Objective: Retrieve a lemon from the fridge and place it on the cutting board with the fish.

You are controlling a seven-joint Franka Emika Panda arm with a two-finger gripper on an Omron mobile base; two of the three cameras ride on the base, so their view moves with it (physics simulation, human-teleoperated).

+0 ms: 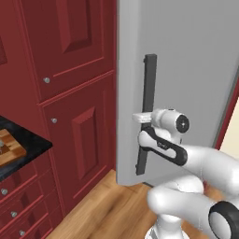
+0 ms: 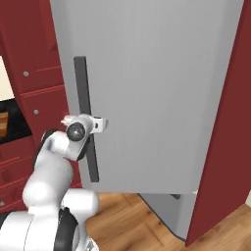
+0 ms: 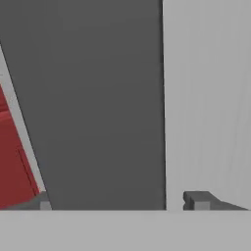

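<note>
The fridge door [image 1: 186, 56] [image 2: 157, 88] is light grey and stands partly swung open. My gripper [image 1: 145, 119] [image 2: 99, 125] [image 3: 121, 202] is at the middle of its long dark-grey bar handle [image 1: 149, 88] [image 2: 81, 83] [image 3: 98, 98]. It is open, with one fingertip on each side of the bar and a small gap beside the right fingertip [image 3: 198, 200]. The checkered wooden cutting board [image 1: 10, 150] lies on the black counter at the far left. A grey speck on it at the frame edge is too cut off to name. The lemon is hidden.
Dark red cabinets [image 1: 65, 93] with drawers [image 1: 18, 205] stand left of the fridge. A dark red panel [image 2: 223, 122] flanks its right side. The black counter [image 1: 32, 140] juts out at the left. Wooden floor [image 1: 107, 205] lies below the door.
</note>
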